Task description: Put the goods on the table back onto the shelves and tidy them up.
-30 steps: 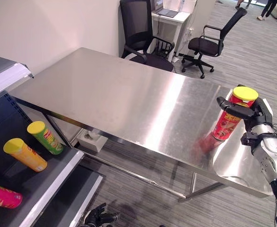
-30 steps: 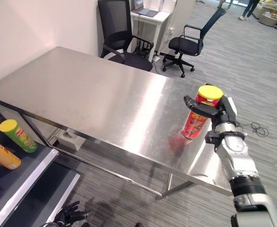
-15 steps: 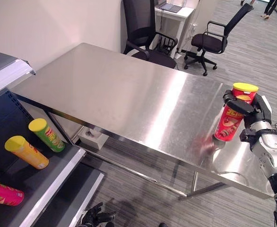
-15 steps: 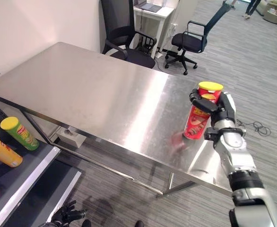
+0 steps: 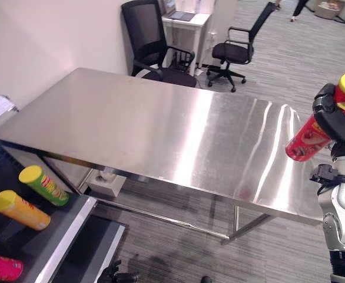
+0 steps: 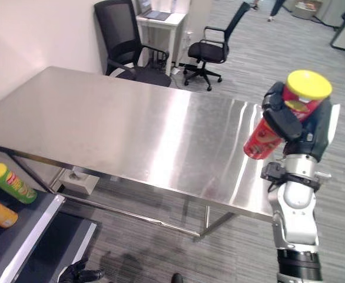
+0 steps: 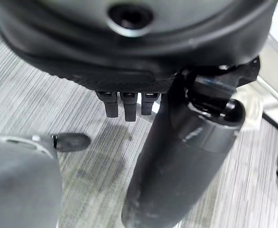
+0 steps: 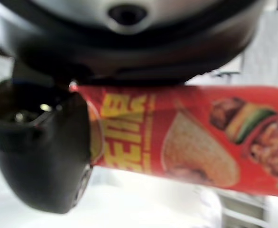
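Desk (image 5: pixel 161 130) steel, its top bare in both eye views, so by the look of it no goods are left lying on it

Shelf (image 5: pixel 55 236) sits low at the robot's left, dark deck with a pale front edge. On it stand a green can (image 5: pixel 43 185) and, just beside it, an orange can (image 5: pixel 19 210), both upright with yellow lids on top; a pink can (image 5: pixel 2 266) stands nearer the bottom of the view, partly cut off. Those three look already put back, all standing upright

Two office chairs (image 6: pixel 128 41) and a small white side table stand beyond the desk's far end

Red can (image 6: pixel 278 121) with yellow lid is off the desk, held tilted in the air past the desk's right end, well apart from the shelf. Judged: last item, picked up, not yet carried over or placed

Right robot hand (image 6: pixel 296 127) has fingers and thumb curled round the red can; its wrist view shows the thumb against the can's printed side

Left robot hand (image 7: pixel 125 102) hangs low over the floor, fingers held straight, holding nothing
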### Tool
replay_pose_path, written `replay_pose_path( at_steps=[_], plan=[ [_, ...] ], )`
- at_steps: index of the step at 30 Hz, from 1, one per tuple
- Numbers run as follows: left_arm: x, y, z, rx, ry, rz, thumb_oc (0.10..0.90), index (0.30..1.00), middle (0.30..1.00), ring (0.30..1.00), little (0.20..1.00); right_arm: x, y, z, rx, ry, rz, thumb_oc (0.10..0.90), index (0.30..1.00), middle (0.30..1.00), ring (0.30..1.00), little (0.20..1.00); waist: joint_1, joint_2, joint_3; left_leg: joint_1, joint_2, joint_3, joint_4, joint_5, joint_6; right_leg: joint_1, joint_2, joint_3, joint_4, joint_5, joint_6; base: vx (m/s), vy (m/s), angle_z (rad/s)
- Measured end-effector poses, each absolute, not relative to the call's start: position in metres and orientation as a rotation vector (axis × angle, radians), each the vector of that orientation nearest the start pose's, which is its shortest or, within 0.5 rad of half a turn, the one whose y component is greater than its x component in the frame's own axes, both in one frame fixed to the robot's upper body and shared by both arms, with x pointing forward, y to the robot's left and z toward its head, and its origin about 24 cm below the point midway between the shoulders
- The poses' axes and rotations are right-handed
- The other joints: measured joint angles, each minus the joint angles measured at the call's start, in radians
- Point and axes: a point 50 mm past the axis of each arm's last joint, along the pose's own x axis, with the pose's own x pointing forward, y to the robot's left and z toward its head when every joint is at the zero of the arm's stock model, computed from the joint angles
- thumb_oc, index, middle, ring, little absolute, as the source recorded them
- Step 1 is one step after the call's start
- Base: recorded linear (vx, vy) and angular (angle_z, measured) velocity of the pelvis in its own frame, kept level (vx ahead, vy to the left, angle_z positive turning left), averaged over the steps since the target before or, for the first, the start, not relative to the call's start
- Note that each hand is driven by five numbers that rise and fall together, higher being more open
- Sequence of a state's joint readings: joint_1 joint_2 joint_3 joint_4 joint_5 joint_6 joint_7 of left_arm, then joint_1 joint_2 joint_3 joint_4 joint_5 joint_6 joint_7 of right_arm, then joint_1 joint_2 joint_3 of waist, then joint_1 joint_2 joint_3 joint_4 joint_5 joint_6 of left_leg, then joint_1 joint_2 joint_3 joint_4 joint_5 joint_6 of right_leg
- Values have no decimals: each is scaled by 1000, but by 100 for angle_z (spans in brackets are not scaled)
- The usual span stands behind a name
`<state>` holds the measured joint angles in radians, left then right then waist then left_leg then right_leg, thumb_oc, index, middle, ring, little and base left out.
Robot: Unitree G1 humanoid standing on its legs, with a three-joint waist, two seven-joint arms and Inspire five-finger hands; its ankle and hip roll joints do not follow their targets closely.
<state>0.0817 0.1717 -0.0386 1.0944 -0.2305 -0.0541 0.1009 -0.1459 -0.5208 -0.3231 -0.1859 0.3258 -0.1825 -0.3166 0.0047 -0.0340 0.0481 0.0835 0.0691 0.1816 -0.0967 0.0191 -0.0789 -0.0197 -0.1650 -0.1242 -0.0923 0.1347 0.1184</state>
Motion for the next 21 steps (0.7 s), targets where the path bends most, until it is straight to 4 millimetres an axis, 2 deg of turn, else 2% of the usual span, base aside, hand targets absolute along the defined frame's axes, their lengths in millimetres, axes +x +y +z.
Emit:
replay_pose_path(
  at_steps=[2, 4, 9, 10, 13, 14, 15, 16, 17, 18, 19, 21],
  plan=[
    [87, 216, -161, 17, 1114, 292, 800, 900, 900, 900, 900, 237, -287, 194, -58, -693, -517, 400, 300, 300, 300, 300, -6, 12, -7, 3, 0, 2, 0, 0, 0, 0, 1, 6, 0, 0, 0, -33, -20, -6],
    [83, 212, -162, 12, 1129, 287, 800, 900, 900, 900, 900, 231, -280, 182, 21, -697, -543, 400, 300, 300, 300, 300, -18, 25, -15, 5, 0, 2, 0, 0, 0, 3, 0, 7, 0, 2, 3, -38, -22, -1],
    [82, 205, -164, 22, 1135, 253, 800, 900, 900, 900, 900, 212, -267, 128, 71, -498, -537, 400, 300, 300, 300, 300, -37, 52, -18, 15, -7, 18, 1, 1, 2, -8, -5, 24, 23, 6, 7, -108, -5, -9],
    [82, 203, -164, 30, 1135, 240, 800, 900, 900, 900, 900, 210, -261, 118, 79, -449, -502, 400, 300, 300, 300, 300, -47, 62, -6, 13, -8, 24, 1, 3, 6, -27, -7, 37, 52, 5, 8, -155, -30, -24],
    [88, 198, -163, 47, 1113, 205, 800, 900, 900, 900, 900, 206, -251, 102, 91, -371, -429, 400, 300, 300, 300, 300, -81, 76, 45, 11, -14, 23, 0, 3, 30, -70, -23, 77, 147, -11, 30, -172, -89, -1],
    [88, 196, -163, 47, 1110, 202, 800, 900, 900, 900, 900, 205, -250, 102, 102, -373, -415, 400, 300, 300, 300, 300, -100, 80, 63, 5, -13, 0, 0, 9, 36, -110, -19, 155, 232, -34, 49, -168, -146, 85],
    [86, 200, -163, 63, 1118, 201, 800, 900, 900, 900, 900, 200, -252, 96, 123, -353, -436, 400, 300, 300, 300, 300, -142, 77, 64, -17, 0, -79, 0, 28, 38, -112, 38, 392, 315, -128, 68, -177, -161, 115],
    [84, 203, -163, 73, 1119, 204, 800, 900, 900, 900, 900, 197, -253, 94, 134, -345, -449, 400, 300, 300, 300, 300, -146, 67, 61, -26, 6, -99, 0, 34, 41, -101, 61, 447, 335, -164, 71, -140, -155, 129],
    [83, 205, -163, 72, 1120, 209, 800, 900, 900, 900, 900, 196, -254, 93, 137, -342, -448, 400, 300, 300, 300, 300, -143, 61, 58, -39, 7, -122, 1, 52, 40, -91, 74, 470, 337, -203, 56, -153, -190, 85],
    [84, 207, -162, 80, 1115, 210, 800, 900, 900, 900, 900, 194, -254, 92, 136, -338, -447, 400, 300, 300, 300, 300, -138, 43, 50, -49, 14, -147, 1, 64, 27, -70, 91, 513, 321, -250, 27, -156, -235, 69],
    [84, 206, -162, 82, 1115, 208, 800, 900, 900, 900, 900, 194, -255, 94, 134, -343, -433, 400, 300, 300, 300, 300, -125, 61, 50, -52, 42, -169, 1, 73, 15, -57, 106, 481, 291, -243, 16, -212, -305, 60],
    [81, 201, -163, 73, 1120, 198, 800, 900, 900, 900, 900, 193, -254, 96, 128, -347, -405, 400, 300, 300, 300, 300, -114, 89, 42, -68, 93, -188, 1, 82, 17, -34, 152, 429, 244, -216, -15, -261, -324, 47]
  ],
)
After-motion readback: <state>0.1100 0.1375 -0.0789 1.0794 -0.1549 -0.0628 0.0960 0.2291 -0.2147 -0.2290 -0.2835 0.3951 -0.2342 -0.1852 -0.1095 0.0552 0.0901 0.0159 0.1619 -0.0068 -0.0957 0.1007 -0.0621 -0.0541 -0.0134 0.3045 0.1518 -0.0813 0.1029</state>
